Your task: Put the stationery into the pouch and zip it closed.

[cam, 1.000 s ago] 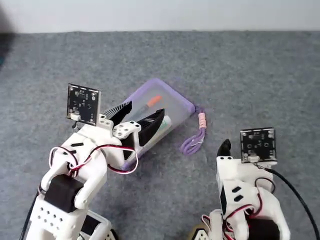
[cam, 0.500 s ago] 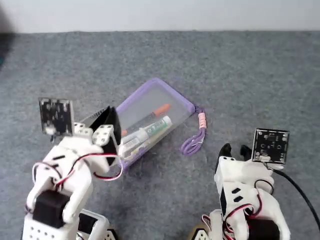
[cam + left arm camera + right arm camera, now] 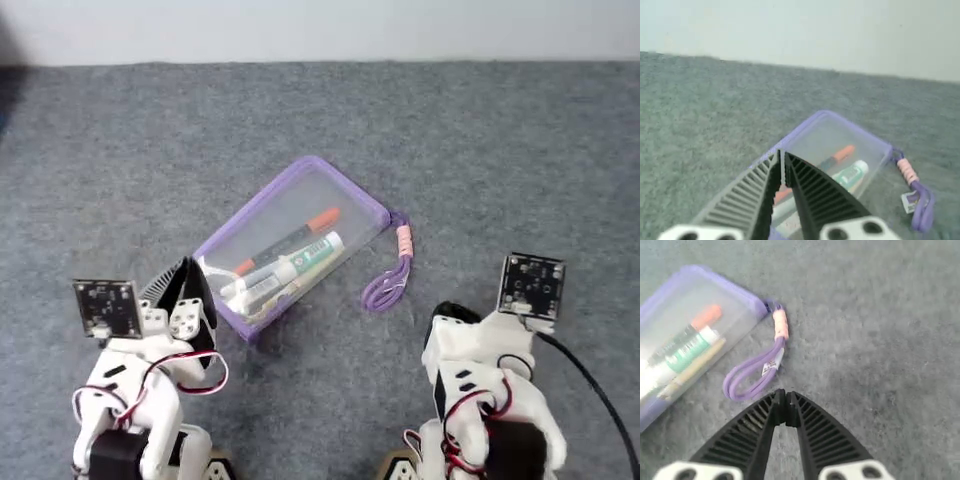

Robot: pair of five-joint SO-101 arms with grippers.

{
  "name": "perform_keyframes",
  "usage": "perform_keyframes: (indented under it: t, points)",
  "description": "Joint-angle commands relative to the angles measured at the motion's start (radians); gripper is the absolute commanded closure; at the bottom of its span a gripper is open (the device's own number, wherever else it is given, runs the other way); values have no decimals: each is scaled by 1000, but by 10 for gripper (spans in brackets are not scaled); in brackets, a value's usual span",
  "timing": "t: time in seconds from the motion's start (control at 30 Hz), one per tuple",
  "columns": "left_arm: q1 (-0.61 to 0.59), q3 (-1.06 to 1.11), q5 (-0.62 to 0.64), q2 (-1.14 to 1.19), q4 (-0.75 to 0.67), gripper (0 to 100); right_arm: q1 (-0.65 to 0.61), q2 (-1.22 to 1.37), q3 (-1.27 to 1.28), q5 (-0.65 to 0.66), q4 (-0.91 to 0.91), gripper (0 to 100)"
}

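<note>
A clear pouch with purple trim lies slantwise on the grey carpet, with an orange-capped pen, a green-and-white marker and other pens inside. Its purple wrist loop with a pink bead trails off the right end. My left gripper sits shut just off the pouch's near-left corner, holding nothing; its wrist view shows the pouch behind the closed tips. My right gripper is shut and empty, drawn back close in front of the loop.
Grey carpet covers the whole work surface, with a pale wall along the far edge. The arms' bases stand at the near edge on either side.
The left arm has pulled back from over the pouch to its near-left corner and shut. The right arm drew back slightly. The pouch now lies uncovered.
</note>
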Motion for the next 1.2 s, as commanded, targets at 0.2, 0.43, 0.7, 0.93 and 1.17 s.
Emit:
perform_keyframes:
  t: [0.2,0.43,0.7,0.93,1.17]
  points:
    - [-6,114,-17,-14,17,987,4,-193,124,94,-45,990]
    - [-6,268,-18,-14,17,987,7,-193,264,101,-74,990]
    - [-6,364,-18,-14,14,987,8,-194,476,101,-104,990]
    - [-6,364,-18,-14,15,987,8,-194,520,101,-104,990]
    - [-8,366,-54,-12,43,987,8,-194,595,98,-107,990]
